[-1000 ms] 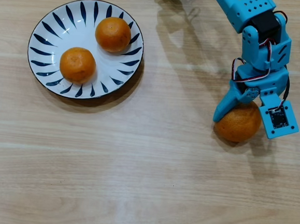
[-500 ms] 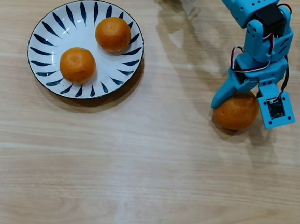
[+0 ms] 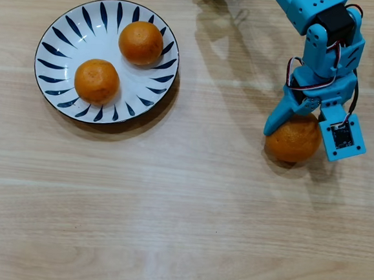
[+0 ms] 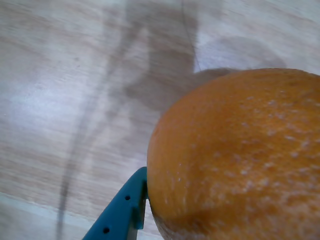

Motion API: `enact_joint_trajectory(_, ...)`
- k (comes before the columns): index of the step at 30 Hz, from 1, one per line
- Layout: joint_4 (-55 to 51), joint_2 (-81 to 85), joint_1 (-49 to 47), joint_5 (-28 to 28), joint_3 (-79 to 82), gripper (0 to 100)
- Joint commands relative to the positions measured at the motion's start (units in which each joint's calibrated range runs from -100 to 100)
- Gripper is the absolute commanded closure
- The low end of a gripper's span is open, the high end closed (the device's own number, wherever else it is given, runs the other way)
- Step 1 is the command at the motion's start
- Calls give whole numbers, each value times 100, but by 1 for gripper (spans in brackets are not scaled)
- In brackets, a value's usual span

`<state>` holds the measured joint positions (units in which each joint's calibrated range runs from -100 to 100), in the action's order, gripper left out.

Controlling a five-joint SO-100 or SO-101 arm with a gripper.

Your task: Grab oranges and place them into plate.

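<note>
Overhead view: the plate [image 3: 52,35] sits at the far left of the wooden table [image 3: 181,211]. Two oranges already rest inside it, one toward the far right of the plate [image 3: 141,43], one nearer and to the left [image 3: 96,80]; they lie close together but apart. The third orange [image 3: 290,140] sits on the bare table at the right, well apart from the plate.

The blue claw [image 3: 301,126] stands directly over that third orange. One finger [image 3: 281,116] reaches down its left side; the other side is hidden under the camera block on the wrist. In the wrist view the orange [image 4: 240,160] fills the right half of the picture and a blue fingertip [image 4: 125,207] touches its lower left flank. The opposite finger shows in neither view, so whether the claw is clamped on the fruit or merely spread around it cannot be told. The fruit appears to rest on the table.

Handling assessment: the fruit looks firm, round and moderately light, with dimpled skin that should give fair friction. Being a ball, it is likely to roll or squirt out if pinched off-centre. Best hold, in my judgement, is across its widest girth, fingers on opposite sides. Moderate squeeze only; hard pressure may bruise the peel.
</note>
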<state>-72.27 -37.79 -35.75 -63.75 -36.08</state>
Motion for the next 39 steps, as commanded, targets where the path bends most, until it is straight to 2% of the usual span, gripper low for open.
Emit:
enact_joint_trajectory(1, -178, 694, -46, 39, -100, 66)
enact_joint_trajectory(6, -1149, 1378, 116, 70, -172, 66)
enact_joint_trajectory(12, -1905, 2334, 616, 572, -118, 66)
enact_joint_trajectory(15, -2533, 2985, 1067, 907, -73, 66)
enact_joint_trajectory(19, -2679, 3906, 1761, 1591, 643, 66)
enact_joint_trajectory(26, -2645, 6188, 3777, 2349, 3350, 66)
enact_joint_trajectory(27, -2636, 6442, 4164, 2517, 3639, 66)
enact_joint_trajectory(28, -2421, 6864, 5164, 3029, 4219, 66)
enact_joint_trajectory(29, -2249, 6949, 5471, 3233, 4391, 66)
enact_joint_trajectory(34, -1278, 7042, 6438, 4001, 5215, 68)
enact_joint_trajectory(39, -272, 7034, 7043, 4184, 6220, 69)
